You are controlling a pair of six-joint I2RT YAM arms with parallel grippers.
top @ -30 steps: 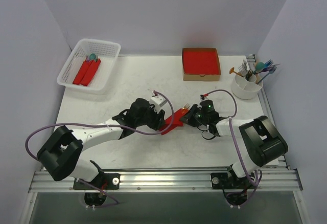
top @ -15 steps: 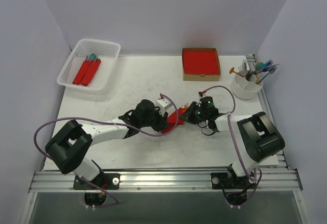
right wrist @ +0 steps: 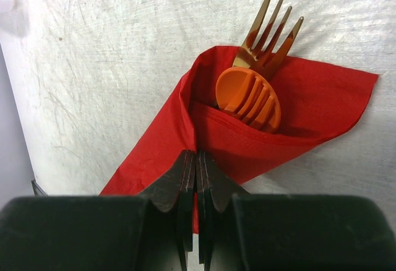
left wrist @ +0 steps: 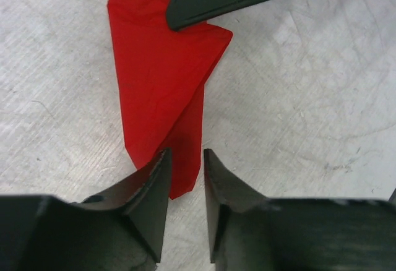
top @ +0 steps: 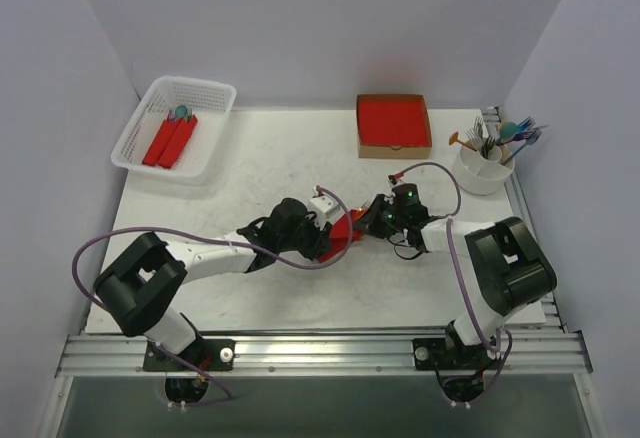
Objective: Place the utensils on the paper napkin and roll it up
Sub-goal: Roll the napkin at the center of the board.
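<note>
Risk: napkin (left wrist: 161, 73) unfolds, spilling fork (right wrist: 269, 30). Left gripper (left wrist: 187, 156) barely ajar astride its tip; right gripper (right wrist: 197, 159) closed against the fold

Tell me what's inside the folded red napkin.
An orange spoon and a fork poke out of the napkin at its open end. Their handles are hidden by the paper, as is anything else inside.

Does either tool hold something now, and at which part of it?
The right tool is shut on the red napkin at its folded edge below the orange spoon. The left tool straddles the napkin's pointed end; a grip cannot be told.
</note>
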